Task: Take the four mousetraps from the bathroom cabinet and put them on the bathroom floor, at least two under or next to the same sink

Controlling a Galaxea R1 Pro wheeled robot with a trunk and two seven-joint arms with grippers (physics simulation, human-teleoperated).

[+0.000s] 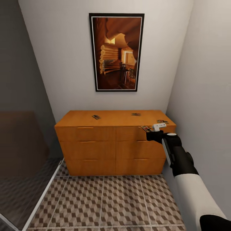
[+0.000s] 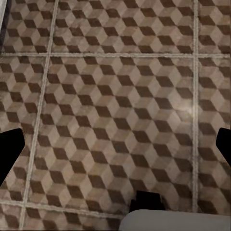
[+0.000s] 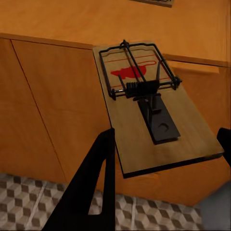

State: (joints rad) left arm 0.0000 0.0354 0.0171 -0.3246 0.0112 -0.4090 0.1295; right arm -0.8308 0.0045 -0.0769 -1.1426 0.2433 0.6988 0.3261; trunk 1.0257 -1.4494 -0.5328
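The orange-tan cabinet (image 1: 96, 134) stands against the back wall. Three mousetraps lie on its top: one at the left (image 1: 96, 117), one further back on the right (image 1: 136, 114), one by the right edge (image 1: 162, 121). My right gripper (image 1: 153, 131) is shut on a fourth mousetrap (image 1: 146, 128), held level in the air just off the cabinet's front edge. The right wrist view has this mousetrap (image 3: 154, 115) between the dark fingers (image 3: 98, 178), its wire bar and red spot facing up. My left gripper (image 2: 115, 147) hangs open over the bathroom floor (image 2: 115, 86).
A framed picture (image 1: 116, 51) hangs above the cabinet. A grey wall (image 1: 205, 96) runs close along the right, and a glass partition (image 1: 22, 144) stands at the left. Cube-patterned floor tiles (image 1: 102, 202) stretch out in front of the cabinet.
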